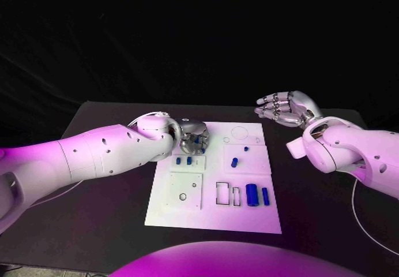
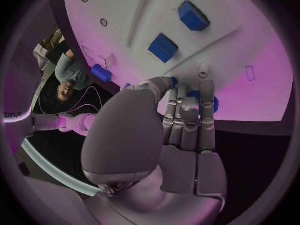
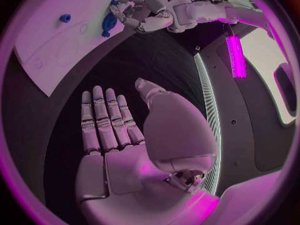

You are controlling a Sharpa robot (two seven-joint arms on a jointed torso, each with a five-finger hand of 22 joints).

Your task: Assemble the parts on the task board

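Task board (image 1: 249, 214): white plate, centre of the black table (image 1: 100, 231), long side running away from the robot. No readable writing or labels on the board or parts; only thin outlines of circles and rectangles printed on it.

Left hand (image 1: 191, 138) is down over the board's far left area, fingers curled together. In the left wrist view the fingertips (image 2: 187, 97) sit against a blue part (image 2: 214, 104) at the board surface, mostly hidden behind them. Looks like a grip, but I cannot tell for sure whether it's held or just touched.

Right hand (image 1: 285, 108) is up off the board, beyond its far right corner, over the table. Fingers spread and straight in the right wrist view (image 3: 125, 135), palm bare, holding nothing.

Other blue parts: two small ones (image 1: 189, 161) on the raised left tile just beside the left hand, one tilted peg (image 1: 235, 161) and a small one (image 1: 245, 148) on the right tile, two cylinders lying on their sides near the board's near right.

Room behind is dark.
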